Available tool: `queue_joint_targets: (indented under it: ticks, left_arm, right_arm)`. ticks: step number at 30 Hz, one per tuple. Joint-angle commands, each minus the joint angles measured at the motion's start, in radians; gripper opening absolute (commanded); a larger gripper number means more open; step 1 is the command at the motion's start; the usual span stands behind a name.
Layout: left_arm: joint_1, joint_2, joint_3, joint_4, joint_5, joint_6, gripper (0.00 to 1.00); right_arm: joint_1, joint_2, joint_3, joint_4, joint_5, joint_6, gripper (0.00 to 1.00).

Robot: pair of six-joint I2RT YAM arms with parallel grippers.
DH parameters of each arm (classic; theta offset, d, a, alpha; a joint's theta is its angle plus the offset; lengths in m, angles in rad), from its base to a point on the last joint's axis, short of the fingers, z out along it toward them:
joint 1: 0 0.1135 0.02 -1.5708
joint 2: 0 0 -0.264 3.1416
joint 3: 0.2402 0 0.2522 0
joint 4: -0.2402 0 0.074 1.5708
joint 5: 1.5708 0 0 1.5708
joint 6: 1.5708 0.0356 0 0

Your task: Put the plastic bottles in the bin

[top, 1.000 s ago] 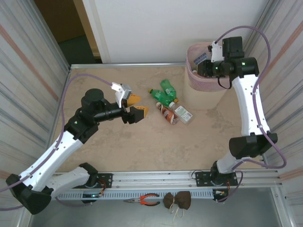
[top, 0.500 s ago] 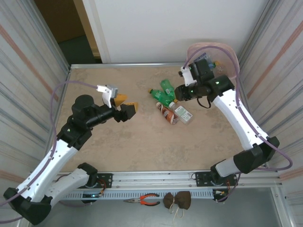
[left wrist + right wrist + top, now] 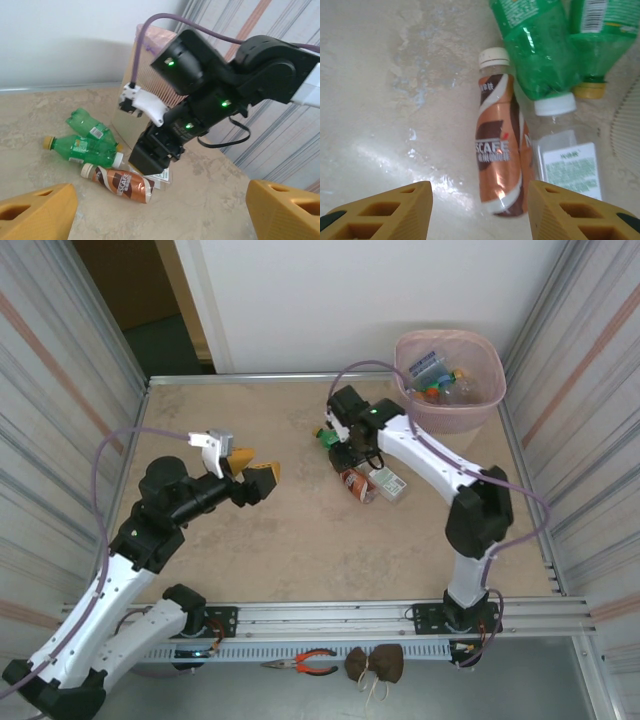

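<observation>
Four plastic bottles (image 3: pixel 357 484) lie clustered; others sit in upright pink bin (image 3: pixel 455 422).

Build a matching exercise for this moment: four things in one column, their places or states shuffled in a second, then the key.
Things
1. brown coffee bottle
2. bin
3. left gripper
4. pliers

Places or states
A. stands at the far right corner of the table, with several bottles inside
B. open and empty, above the table's left half
C. lies on the metal ledge at the near edge
D. lies on its side on the table, beside a clear bottle

Pairs: 1-D, 2-A, 3-B, 4-C
</observation>
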Motion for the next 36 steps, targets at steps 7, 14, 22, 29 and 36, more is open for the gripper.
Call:
queue_joint_targets:
  ticks: [7,14,22,29,36]
  left_arm:
    - [0.008,-0.047,-0.023,-0.027,-0.043,-0.024,0.87]
    - [0.009,-0.062,-0.016,-0.048,-0.061,-0.026,0.85]
    - [0.011,-0.098,-0.024,-0.074,-0.096,-0.019,0.84]
    - [0.012,-0.111,-0.024,-0.084,-0.112,-0.016,0.82]
    - [0.012,-0.118,-0.026,-0.079,-0.126,-0.005,0.83]
  right_arm:
    - [0.061,0.279,0.257,-0.100,0.183,-0.059,0.51]
    - [0.086,0.459,0.442,-0.150,0.289,-0.100,0.52]
    - [0.086,0.568,0.532,-0.167,0.299,-0.112,0.53]
    - [0.086,0.608,0.536,-0.171,0.312,-0.117,0.54]
    - [0.087,0.636,0.534,-0.183,0.325,-0.119,0.54]
